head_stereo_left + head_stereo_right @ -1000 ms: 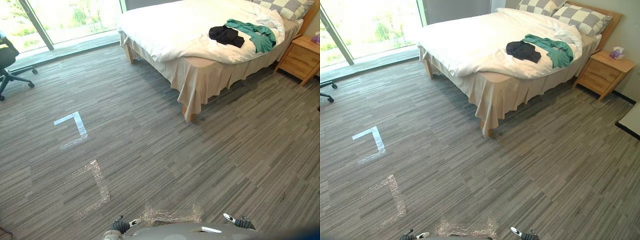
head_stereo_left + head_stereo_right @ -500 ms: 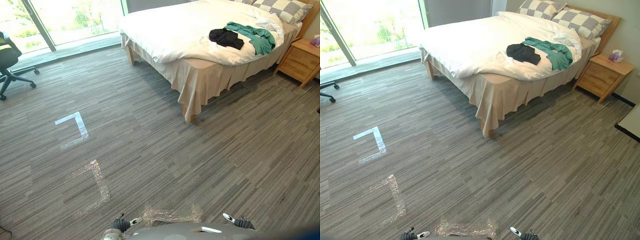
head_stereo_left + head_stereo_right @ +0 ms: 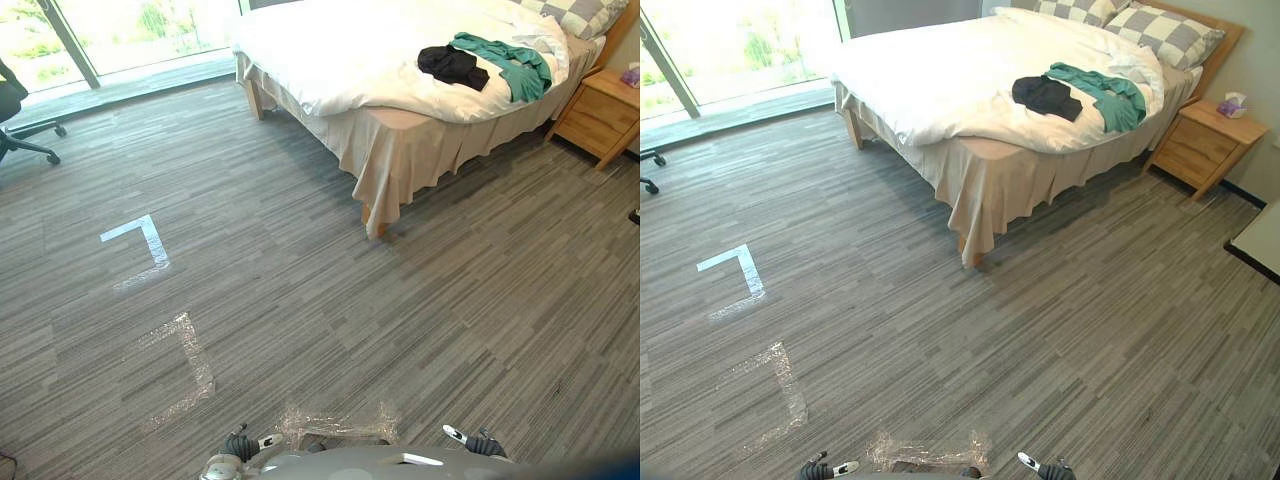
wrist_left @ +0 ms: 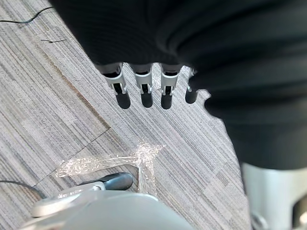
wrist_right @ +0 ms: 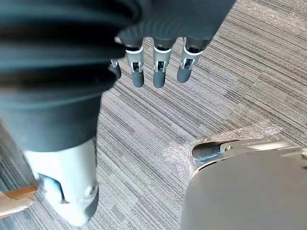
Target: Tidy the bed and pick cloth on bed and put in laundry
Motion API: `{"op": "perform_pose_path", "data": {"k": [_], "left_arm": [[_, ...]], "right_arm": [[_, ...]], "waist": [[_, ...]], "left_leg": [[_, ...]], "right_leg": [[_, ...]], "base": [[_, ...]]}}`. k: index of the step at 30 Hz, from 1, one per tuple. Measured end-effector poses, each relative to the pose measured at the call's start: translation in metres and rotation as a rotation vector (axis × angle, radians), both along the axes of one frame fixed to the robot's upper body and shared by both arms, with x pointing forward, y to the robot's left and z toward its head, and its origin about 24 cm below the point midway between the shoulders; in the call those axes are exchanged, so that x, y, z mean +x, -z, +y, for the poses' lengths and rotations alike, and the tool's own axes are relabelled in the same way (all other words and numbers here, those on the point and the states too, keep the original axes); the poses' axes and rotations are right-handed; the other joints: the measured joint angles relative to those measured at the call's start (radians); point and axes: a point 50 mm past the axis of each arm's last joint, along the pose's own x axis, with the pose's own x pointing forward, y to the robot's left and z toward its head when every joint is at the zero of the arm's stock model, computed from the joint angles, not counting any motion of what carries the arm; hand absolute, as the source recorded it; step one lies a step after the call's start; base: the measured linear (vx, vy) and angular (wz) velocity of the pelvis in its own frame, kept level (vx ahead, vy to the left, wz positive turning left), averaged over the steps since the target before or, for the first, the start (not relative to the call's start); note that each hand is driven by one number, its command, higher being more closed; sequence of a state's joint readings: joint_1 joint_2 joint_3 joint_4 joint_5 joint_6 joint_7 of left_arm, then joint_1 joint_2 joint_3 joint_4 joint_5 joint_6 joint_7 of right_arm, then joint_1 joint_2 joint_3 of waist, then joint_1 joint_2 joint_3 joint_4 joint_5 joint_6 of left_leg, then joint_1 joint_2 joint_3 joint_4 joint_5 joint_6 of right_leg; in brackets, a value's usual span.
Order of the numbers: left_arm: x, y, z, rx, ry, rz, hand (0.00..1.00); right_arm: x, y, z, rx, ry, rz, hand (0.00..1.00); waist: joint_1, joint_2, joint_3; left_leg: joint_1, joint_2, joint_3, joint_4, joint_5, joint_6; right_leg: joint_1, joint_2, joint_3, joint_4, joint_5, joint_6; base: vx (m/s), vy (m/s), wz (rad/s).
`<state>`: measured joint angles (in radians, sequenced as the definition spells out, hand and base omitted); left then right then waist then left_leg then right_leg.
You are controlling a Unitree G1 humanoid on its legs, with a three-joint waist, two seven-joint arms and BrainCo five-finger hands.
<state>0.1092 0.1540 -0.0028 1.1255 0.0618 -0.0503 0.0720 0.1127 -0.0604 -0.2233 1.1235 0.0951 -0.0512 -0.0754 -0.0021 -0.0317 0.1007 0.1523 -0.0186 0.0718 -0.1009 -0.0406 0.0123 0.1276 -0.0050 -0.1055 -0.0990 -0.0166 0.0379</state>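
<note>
camera shifted, black cloth (image 3: 453, 66) touching green cloth (image 3: 512, 66) on bed (image 3: 405, 150) (white duvet (image 3: 330, 50))

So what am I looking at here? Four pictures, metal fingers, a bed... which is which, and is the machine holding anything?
This is a walking robot with two arms. The two wide pictures come from the twin cameras in its head, looking down across grey striped carpet at a wood-framed bed with a white duvet. On the duvet lie a crumpled black garment and, beside it, a green garment; those are what it should take to the laundry. Checked pillows sit at the head, with a wooden nightstand alongside. The two close pictures come from cameras on its wrists. The left hand and right hand hang over the carpet, fingers relaxed, holding nothing.
</note>
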Motion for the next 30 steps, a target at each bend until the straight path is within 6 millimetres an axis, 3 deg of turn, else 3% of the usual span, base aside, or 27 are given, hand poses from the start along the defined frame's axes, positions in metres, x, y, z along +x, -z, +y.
{"op": "perform_pose_path", "data": {"k": [4,8,10,12,15,18,19,20,21,22,25,27,28,30], "left_arm": [[0.01,-0.002,0.0,0.006,0.027,-0.021,0.0],[0.027,-0.006,0.001,0.014,0.052,-0.058,0.0],[0.033,-0.007,0.002,0.017,0.056,-0.073,0.0],[0.038,-0.009,0.002,0.019,0.057,-0.085,0.0],[0.043,-0.01,0.003,0.019,0.052,-0.1,0.0],[0.058,-0.012,-0.01,-0.015,0.057,-0.139,0.0],[0.062,-0.012,-0.02,-0.041,0.057,-0.156,0.0],[0.063,-0.012,-0.022,-0.047,0.056,-0.161,0.0],[0.063,-0.013,-0.02,-0.044,0.05,-0.167,0.0],[0.065,-0.013,-0.026,-0.066,0.022,-0.179,0.0],[0.079,-0.018,-0.036,-0.097,0.022,-0.242,0.0],[0.083,-0.019,-0.049,-0.13,0.016,-0.263,0.0],[0.083,-0.019,-0.05,-0.134,0.015,-0.266,0.0],[0.083,-0.019,-0.054,-0.15,0.002,-0.271,0.0]], "right_arm": [[0.007,-0.002,0.0,-0.002,-0.002,-0.026,0.0],[0.033,-0.009,0.001,-0.013,-0.01,-0.107,0.0],[0.043,-0.012,0.002,-0.015,-0.007,-0.151,0.0],[0.049,-0.013,0.006,-0.002,0.012,-0.171,0.0],[0.051,-0.014,0.011,0.011,0.035,-0.183,0.0],[0.061,-0.018,0.008,0.007,0.055,-0.219,0.0],[0.069,-0.02,0.009,0.009,0.048,-0.236,0.0],[0.07,-0.02,0.009,0.009,0.042,-0.241,0.0],[0.072,-0.021,0.012,0.013,0.026,-0.245,0.0],[0.081,-0.024,0.014,0.015,0.011,-0.265,0.0],[0.09,-0.029,0.005,-0.012,0.007,-0.297,0.0],[0.086,-0.029,-0.008,-0.042,0.002,-0.272,0.0],[0.085,-0.028,-0.009,-0.044,0.001,-0.269,0.0],[0.081,-0.026,-0.007,-0.039,-0.006,-0.248,0.0]], "waist": [[-0.007,-0.003,0.01],[-0.008,-0.007,0.059],[-0.012,-0.007,0.084],[-0.022,-0.003,0.093],[-0.04,-0.01,0.098],[-0.05,0.018,0.12],[-0.053,0.027,0.127],[-0.055,0.023,0.13],[-0.056,0.0,0.14],[-0.052,0.01,0.164],[-0.079,0.037,0.18],[-0.092,0.082,0.171],[-0.092,0.089,0.17],[-0.091,0.093,0.168]], "left_leg": [[-0.034,0.003,0.019,0.004,0.0,0.0],[-0.049,0.008,0.089,0.006,-0.004,0.001],[-0.049,0.014,0.13,0.038,-0.029,0.011],[-0.045,0.016,0.153,0.062,-0.053,0.006],[-0.03,0.046,0.169,0.095,-0.093,-0.025],[-0.027,0.151,0.17,0.125,-0.135,-0.085],[-0.015,0.209,0.177,0.124,-0.147,-0.13],[-0.006,0.226,0.184,0.123,-0.151,-0.147],[0.025,0.231,0.198,0.119,-0.161,-0.172],[0.07,0.283,0.227,0.113,-0.165,-0.203],[0.084,0.308,0.248,0.097,-0.038,-0.225],[0.078,0.344,0.24,0.15,0.037,-0.243],[0.067,0.358,0.234,0.192,0.046,-0.24],[-0.005,0.4,0.172,0.401,0.098,-0.201]], "right_leg": [[-0.057,0.001,0.014,0.04,-0.008,-0.01],[-0.202,-0.003,0.045,0.275,-0.099,0.001],[-0.274,-0.022,-0.018,0.413,-0.133,0.024],[-0.334,-0.083,-0.171,0.531,-0.167,-0.003],[-0.326,-0.115,-0.23,0.466,-0.17,-0.015],[-0.361,-0.094,-0.243,0.358,-0.093,-0.002],[-0.413,-0.1,-0.236,0.323,-0.039,-0.001],[-0.428,-0.108,-0.231,0.292,-0.007,0.009],[-0.432,-0.127,-0.23,0.245,0.047,0.025],[-0.435,-0.103,-0.269,0.297,0.09,-0.048],[-0.499,-0.102,-0.273,0.482,-0.052,-0.105],[-0.471,-0.073,-0.291,0.494,-0.126,-0.118],[-0.456,-0.063,-0.292,0.484,-0.136,-0.121],[-0.37,-0.028,-0.29,0.417,-0.159,-0.128]], "base": [[-0.02,-0.023,-0.15],[-0.01,-0.005,-0.5],[0.0,-0.016,-0.59],[0.03,-0.009,-0.42],[0.14,-0.081,-0.26],[0.21,-0.202,-0.14],[0.25,-0.22,-0.17],[0.29,-0.246,-0.21],[0.37,-0.367,-0.38],[0.3,-0.305,-0.39],[0.35,-0.361,-0.17],[0.38,-0.326,-0.02],[0.4,-0.287,-0.03],[0.41,-0.255,-0.05]]}}
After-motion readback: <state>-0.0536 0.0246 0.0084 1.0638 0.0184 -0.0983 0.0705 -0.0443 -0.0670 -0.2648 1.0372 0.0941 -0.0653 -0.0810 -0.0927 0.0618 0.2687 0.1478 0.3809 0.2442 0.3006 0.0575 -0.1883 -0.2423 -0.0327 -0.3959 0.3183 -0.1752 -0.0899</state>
